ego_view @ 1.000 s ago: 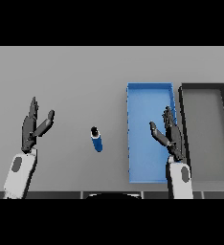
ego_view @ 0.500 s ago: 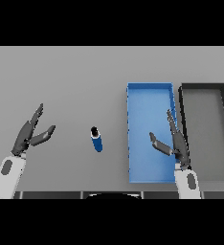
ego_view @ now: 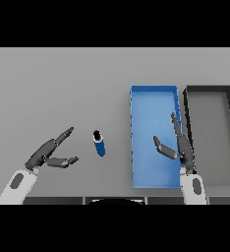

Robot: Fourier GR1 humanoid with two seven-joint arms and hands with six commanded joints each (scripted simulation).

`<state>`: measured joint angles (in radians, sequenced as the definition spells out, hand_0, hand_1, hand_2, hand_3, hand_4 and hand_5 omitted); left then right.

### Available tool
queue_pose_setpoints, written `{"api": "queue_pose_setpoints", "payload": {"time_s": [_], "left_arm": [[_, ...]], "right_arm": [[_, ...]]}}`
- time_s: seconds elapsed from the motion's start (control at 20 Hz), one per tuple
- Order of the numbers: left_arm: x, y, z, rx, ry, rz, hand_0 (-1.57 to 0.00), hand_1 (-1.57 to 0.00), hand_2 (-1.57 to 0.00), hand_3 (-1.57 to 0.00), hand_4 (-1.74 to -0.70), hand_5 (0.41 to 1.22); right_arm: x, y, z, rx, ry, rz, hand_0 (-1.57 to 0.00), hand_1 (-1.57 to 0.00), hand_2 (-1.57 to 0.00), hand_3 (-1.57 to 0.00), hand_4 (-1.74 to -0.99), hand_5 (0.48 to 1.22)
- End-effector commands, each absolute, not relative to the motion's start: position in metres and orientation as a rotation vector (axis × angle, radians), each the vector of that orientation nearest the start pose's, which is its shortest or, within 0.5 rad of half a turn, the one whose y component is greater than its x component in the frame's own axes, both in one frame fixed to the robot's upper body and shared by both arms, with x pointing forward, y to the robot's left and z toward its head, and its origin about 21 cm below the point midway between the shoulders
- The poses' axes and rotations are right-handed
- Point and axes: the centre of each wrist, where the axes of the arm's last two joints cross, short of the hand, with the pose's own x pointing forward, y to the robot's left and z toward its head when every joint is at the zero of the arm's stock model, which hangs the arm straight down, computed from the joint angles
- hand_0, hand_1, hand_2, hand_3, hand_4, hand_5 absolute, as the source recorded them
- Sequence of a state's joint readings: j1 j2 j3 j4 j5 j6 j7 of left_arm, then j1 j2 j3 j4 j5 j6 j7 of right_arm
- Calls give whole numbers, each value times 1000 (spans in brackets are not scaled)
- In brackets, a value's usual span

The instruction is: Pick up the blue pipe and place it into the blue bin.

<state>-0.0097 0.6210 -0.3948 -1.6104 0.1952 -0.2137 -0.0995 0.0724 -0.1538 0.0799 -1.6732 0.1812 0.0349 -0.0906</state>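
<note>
blue pipe standing loose on the bench, both robot hands spread

the blue pipe (ego_view: pixel 99 143) is standing upright on the grey bench (ego_view: pixel 63 83), a short cylinder with a dark cap at its top end. the pipe is sitting just left of the blue bin, apart from its wall, and nothing is touching it.

the left robot hand (ego_view: pixel 48 153) is hovering to the left of the pipe, near it but not in contact, with fingers straight and reaching toward the pipe and the thumb held apart below them. the right robot hand (ego_view: pixel 180 146) is hanging on the far side of the pipe, over the right part of the blue bin near its right wall, fingers straight and pointing away from the robot, thumb spread out to the left, holding nothing.

a black bin (ego_view: pixel 210 90) is standing just right of the blue bin, farther from the pipe.
</note>
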Motion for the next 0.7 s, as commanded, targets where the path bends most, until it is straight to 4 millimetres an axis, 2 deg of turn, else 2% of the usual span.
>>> {"api": "queue_pose_setpoints", "payload": {"time_s": [0.0,0.2,0.3,0.65], "left_arm": [[230,276,20,-194,-1424,-778,1,1,1,1,-1132,475],[228,247,8,-242,-1392,-811,1,1,1,1,-1144,452],[234,235,4,-269,-1406,-808,1,1,1,1,-1147,452],[250,192,-15,-307,-1448,-779,1,1,1,1,-1134,459]], "right_arm": [[230,-252,13,-173,-1665,340,1,1,1,1,-1182,618],[231,-246,12,-168,-1670,329,1,1,1,1,-1205,618],[229,-250,11,-159,-1672,330,1,1,1,1,-1218,627],[227,-246,16,-162,-1679,330,1,1,1,1,-1210,631]]}}
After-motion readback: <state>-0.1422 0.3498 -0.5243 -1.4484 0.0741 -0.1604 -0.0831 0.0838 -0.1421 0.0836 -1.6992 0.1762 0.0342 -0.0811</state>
